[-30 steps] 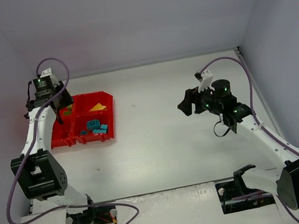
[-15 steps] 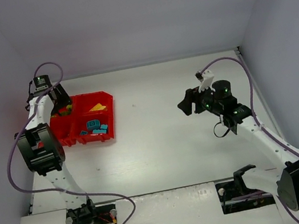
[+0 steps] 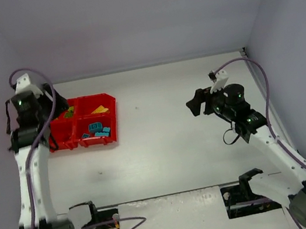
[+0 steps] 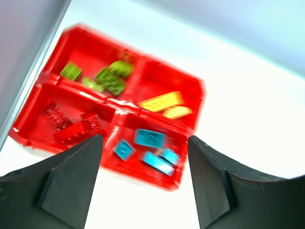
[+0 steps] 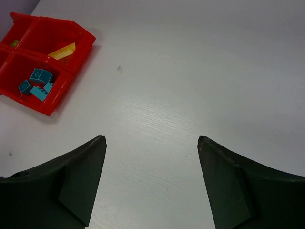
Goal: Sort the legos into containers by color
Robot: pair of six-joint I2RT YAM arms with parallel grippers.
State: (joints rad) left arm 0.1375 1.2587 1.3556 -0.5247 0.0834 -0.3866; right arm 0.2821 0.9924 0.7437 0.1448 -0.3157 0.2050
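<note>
While the left gripper point(image 4: 143, 142) is hanging released and empty by the left side of the red tray point(image 3: 95, 141), the legos are lying inside it: green bricks point(image 4: 112, 78) far-left, yellow bricks point(image 4: 162, 101) far-right, red bricks point(image 4: 71, 129) near-left, teal bricks point(image 4: 150, 138) near-right. The right gripper point(image 5: 150, 139) is also standing released, holding nothing, well apart.
</note>
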